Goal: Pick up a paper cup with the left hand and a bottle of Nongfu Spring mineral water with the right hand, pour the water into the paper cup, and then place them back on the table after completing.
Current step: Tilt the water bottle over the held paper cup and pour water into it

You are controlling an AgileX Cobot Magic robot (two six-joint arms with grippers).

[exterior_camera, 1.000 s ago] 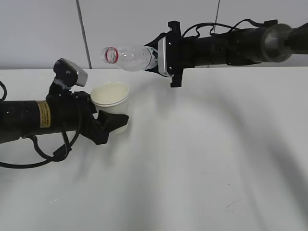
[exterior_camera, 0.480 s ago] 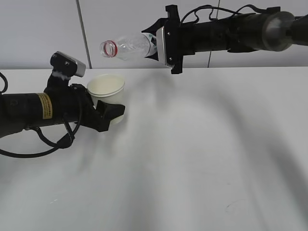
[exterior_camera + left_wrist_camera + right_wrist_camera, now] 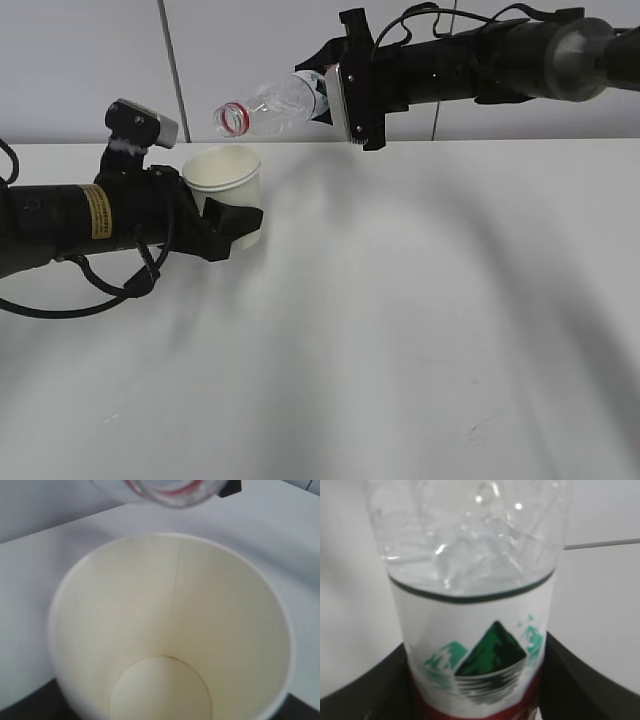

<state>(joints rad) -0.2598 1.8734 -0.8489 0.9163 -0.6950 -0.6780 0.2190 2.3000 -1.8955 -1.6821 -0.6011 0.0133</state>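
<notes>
My left gripper [image 3: 228,222] is shut on a cream paper cup [image 3: 225,185] and holds it upright at the left of the white table [image 3: 420,300]. The left wrist view looks straight into the cup [image 3: 170,635]; it looks dry and empty. My right gripper [image 3: 335,95] is shut on the clear Nongfu Spring bottle [image 3: 270,105], held on its side with the open red-ringed mouth [image 3: 233,118] tilted down just above the cup's rim. The right wrist view shows the bottle's white label with green mountains [image 3: 475,650] between the black fingers [image 3: 580,690]. No water stream shows.
A grey wall with vertical seams [image 3: 173,70] stands behind the table. The two black arms reach in from the left and right edges.
The right gripper has tipped the bottle so its mouth points lower, toward the cup. The left arm has lifted the cup slightly under the mouth.
</notes>
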